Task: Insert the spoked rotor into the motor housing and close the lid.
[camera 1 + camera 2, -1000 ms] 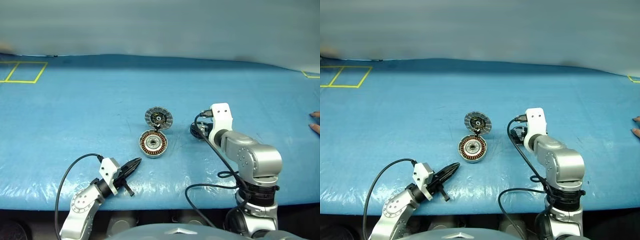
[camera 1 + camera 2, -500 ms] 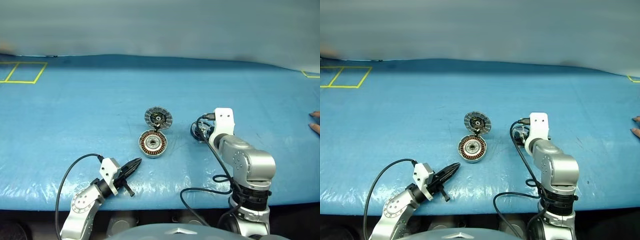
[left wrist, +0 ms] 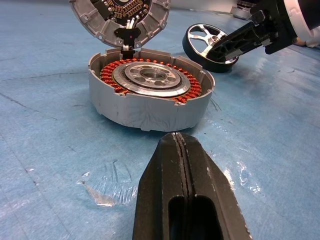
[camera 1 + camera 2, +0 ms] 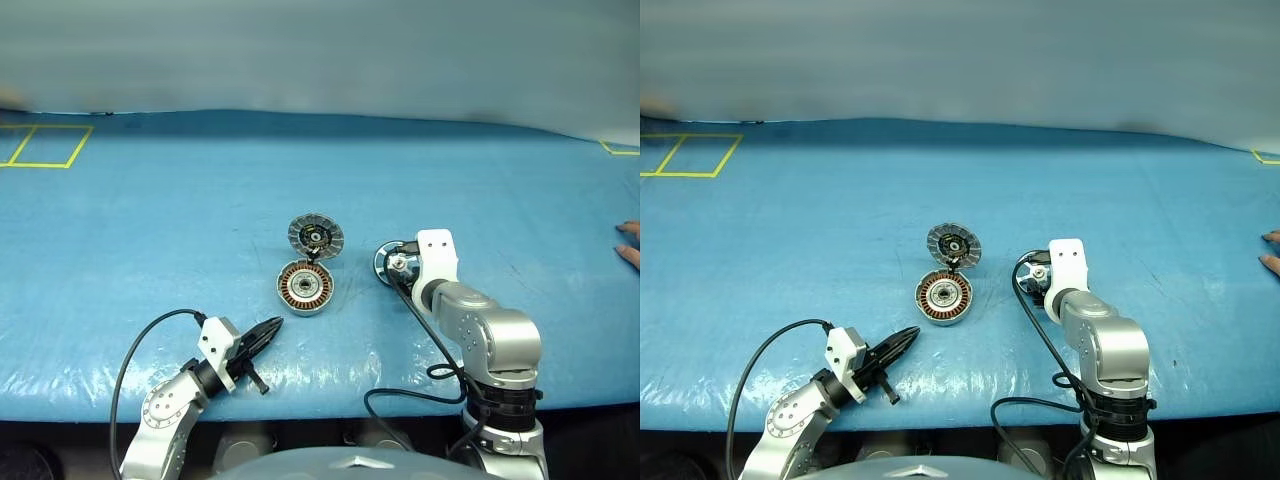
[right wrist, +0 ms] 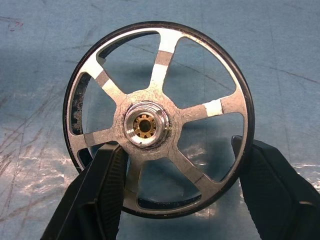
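Right gripper (image 5: pixel 175 170) is seen with fingers apart around the spoked rotor (image 5: pixel 159 117) on the blue table (image 4: pixel 150 220), right of the motor housing (image 4: pixel 306 288) with lid (image 4: pixel 316 237) raised. Left gripper (image 3: pixel 182 165) is closed, empty.

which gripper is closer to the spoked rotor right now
Right. The right gripper is at the spoked rotor, one finger on each side of it. The left gripper sits shut near the table's front edge, short of the motor housing.

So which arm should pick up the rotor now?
Right. The right gripper already straddles the spoked rotor, fingers open either side of the rim. The left gripper is shut, short of the motor housing.
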